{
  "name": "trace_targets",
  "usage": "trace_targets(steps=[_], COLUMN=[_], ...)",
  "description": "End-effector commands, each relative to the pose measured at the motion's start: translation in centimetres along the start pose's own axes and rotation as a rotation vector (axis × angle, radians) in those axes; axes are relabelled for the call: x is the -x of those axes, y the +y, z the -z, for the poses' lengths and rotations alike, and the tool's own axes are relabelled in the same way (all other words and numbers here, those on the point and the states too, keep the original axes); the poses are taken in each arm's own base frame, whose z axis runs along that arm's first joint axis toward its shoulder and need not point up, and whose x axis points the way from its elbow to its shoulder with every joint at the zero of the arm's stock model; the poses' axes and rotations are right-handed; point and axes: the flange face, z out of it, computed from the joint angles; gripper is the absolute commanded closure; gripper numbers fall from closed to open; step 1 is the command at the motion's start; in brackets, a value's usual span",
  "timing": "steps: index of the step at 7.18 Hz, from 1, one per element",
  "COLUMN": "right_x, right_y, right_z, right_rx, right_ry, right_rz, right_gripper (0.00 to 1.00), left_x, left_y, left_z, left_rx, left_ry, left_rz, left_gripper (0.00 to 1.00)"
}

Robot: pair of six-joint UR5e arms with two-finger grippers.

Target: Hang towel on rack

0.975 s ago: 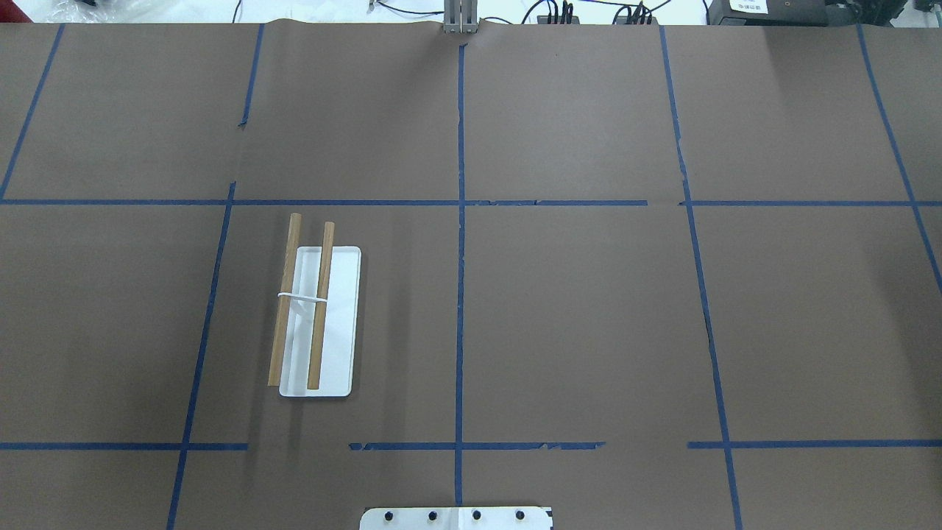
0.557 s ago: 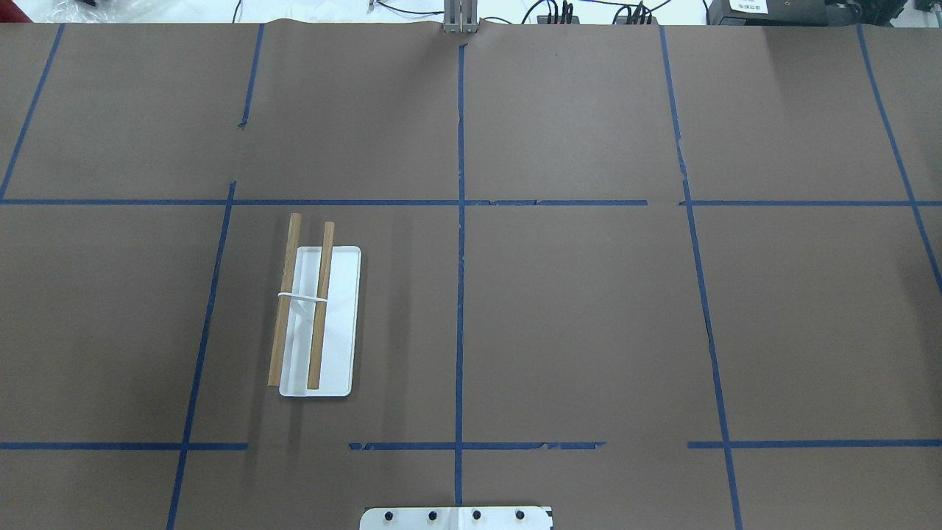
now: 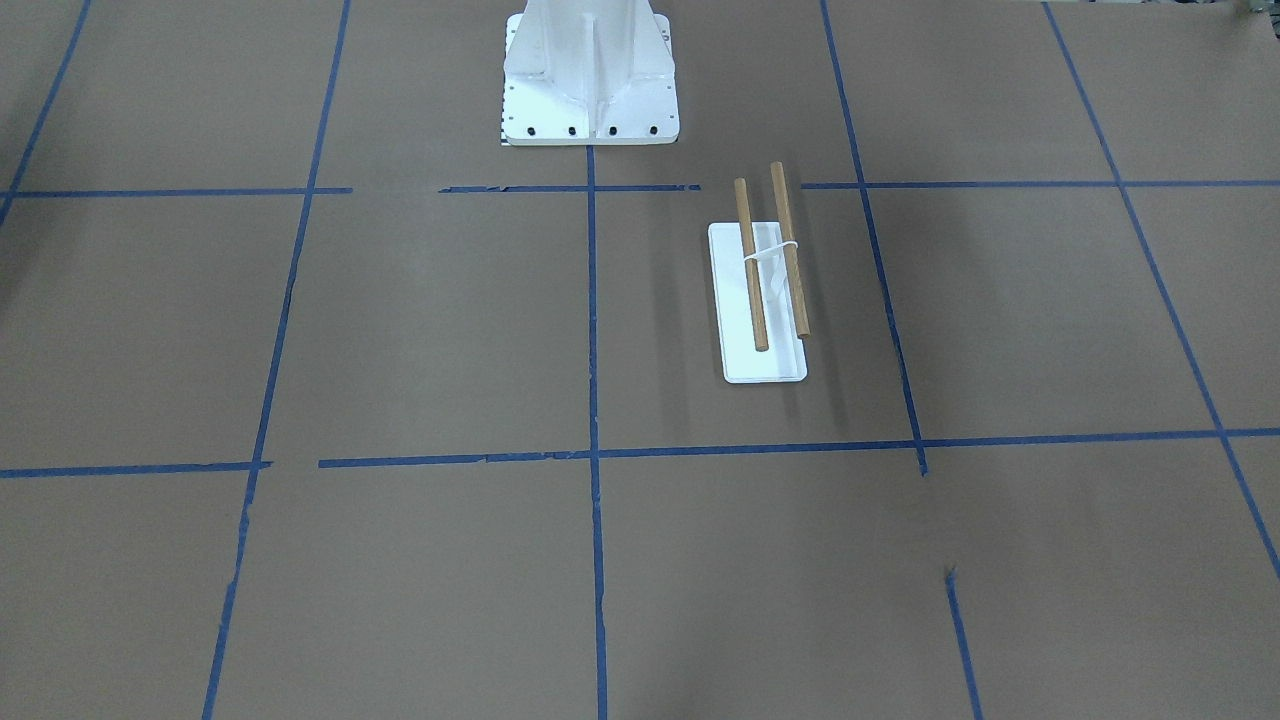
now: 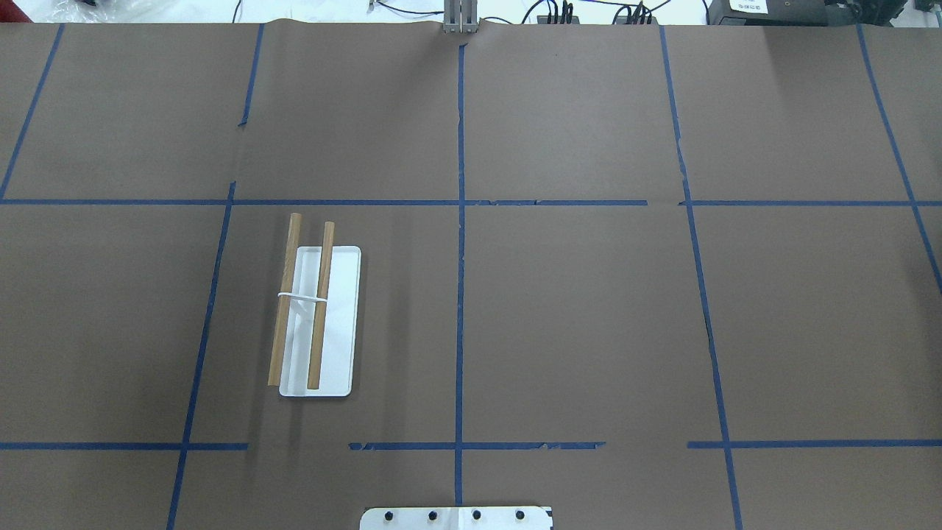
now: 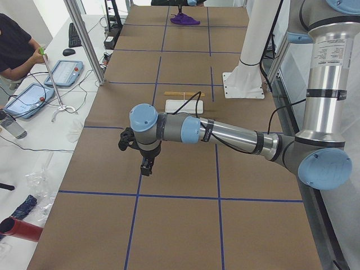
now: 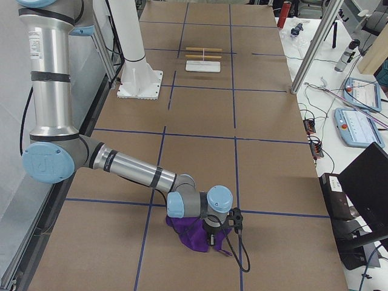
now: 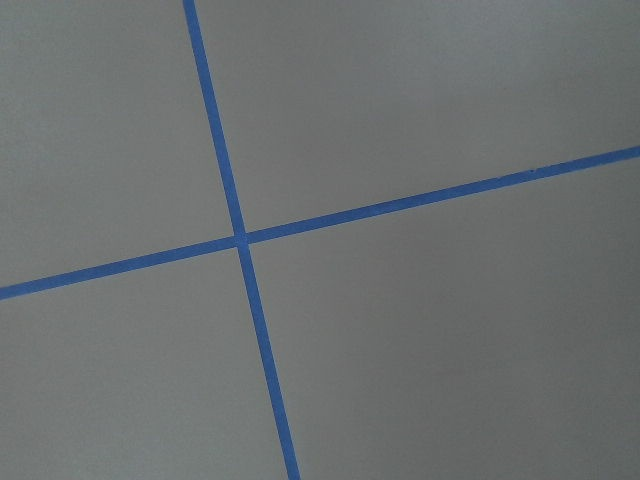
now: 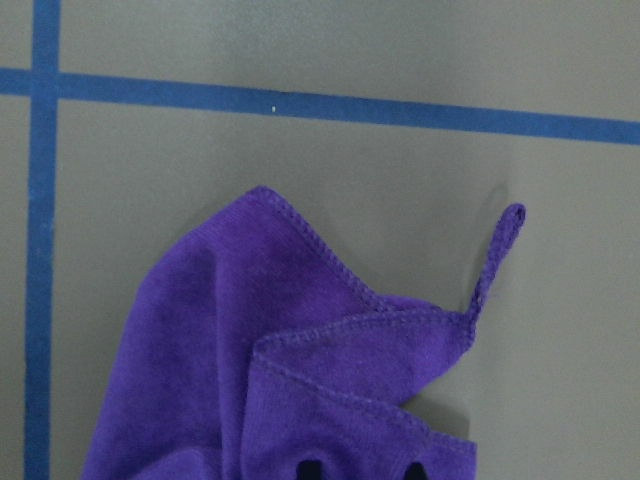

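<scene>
The rack (image 4: 316,316) stands on the table's left half, a white base with two wooden rods on top; it also shows in the front-facing view (image 3: 765,290). The purple towel (image 8: 300,370) lies bunched on the table at the far right end (image 6: 191,236), outside the overhead view. My right gripper (image 6: 213,233) is down on the towel; in the right wrist view its two dark fingertips (image 8: 310,468) sit close together with a fold of cloth between them. My left gripper (image 5: 146,166) hangs above bare table at the left end; I cannot tell whether it is open.
The white robot pedestal (image 3: 590,70) is bolted at the near-middle edge. Blue tape lines (image 7: 240,238) divide the brown table cover. An operator (image 5: 14,45) and tablets sit beside the table's far long side; a laptop (image 6: 367,182) is by the right end.
</scene>
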Motion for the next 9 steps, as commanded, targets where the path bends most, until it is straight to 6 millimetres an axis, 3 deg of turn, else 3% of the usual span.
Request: trace_targets(steps=[1,2,4,5,6,7,8,9], right_x=[1.6,4.3,10.3,15.4,20.8,26.2,33.4,40.7], right_y=[-1.7,-2.6,-0.4,0.6,1.8,2.8,3.4,1.4], right_z=[1.9,5.3,14.5,20.0,23.8,25.9,27.9,31.2], right_rx=[-0.042,-0.108,-0.213,-0.200,-0.188,-0.193,-0.185,-0.185], right_ry=[-0.004,-0.033,-0.054,-0.124,-0.212,-0.257,-0.311,-0.395], right_rz=[0.011,0.058,0.111,0.054,0.028,0.001,-0.039,-0.145], right_gripper=[1.00,1.00,1.00,1.00,1.00,1.00,1.00,1.00], left_x=[0.0,0.0,0.0,0.1,-0.1,-0.7,-1.9,-2.9], left_y=[0.1,0.1,0.0,0.1,-0.3,-0.7,-1.1,-1.3], left_z=[0.0,0.0,0.0,-0.1,0.1,0.4,0.3,0.0], left_rx=[-0.001,-0.001,-0.001,-0.009,-0.034,-0.065,-0.091,-0.090], left_ry=[0.000,0.000,0.001,-0.001,-0.002,0.023,0.055,0.095], left_rz=[-0.002,-0.003,0.000,-0.009,-0.034,-0.069,-0.115,-0.125], left_gripper=[0.00,0.00,0.00,0.00,0.00,0.00,0.00,0.00])
